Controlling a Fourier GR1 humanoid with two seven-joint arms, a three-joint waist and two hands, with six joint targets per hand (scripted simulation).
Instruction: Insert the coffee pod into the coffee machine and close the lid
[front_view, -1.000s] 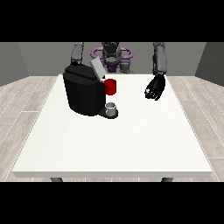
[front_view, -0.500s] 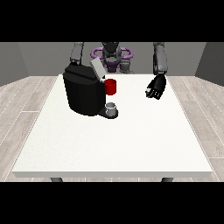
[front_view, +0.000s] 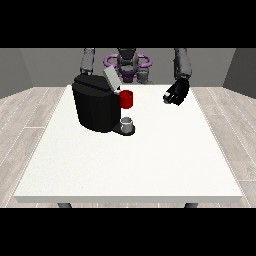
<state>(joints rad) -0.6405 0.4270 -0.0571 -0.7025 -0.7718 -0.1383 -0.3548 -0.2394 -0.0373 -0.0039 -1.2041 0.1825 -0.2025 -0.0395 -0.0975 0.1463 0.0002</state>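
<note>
Plainly, the coffee machine (front_view: 96, 102) stands at the table's (front_view: 150, 165) ten o'clock, lid (front_view: 111, 77) raised to admit a pod. A grey thing (front_view: 128, 122) sits on its tray, perhaps a small cup. The hand at the view's right (front_view: 176, 93) hangs at two o'clock, fingers curled, apparently empty.

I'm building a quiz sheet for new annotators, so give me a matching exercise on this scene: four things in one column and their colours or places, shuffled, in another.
Things:
1. coffee machine
2. red thing at the machine
3. hand at the view's right
4. table

Descriptions:
A. white, bearing the machine
B. black, over the table's far right part
C. black body, on the table's left half
D. beside the machine's upper front, under the raised lid

Pairs: 1-C, 2-D, 3-B, 4-A
</note>
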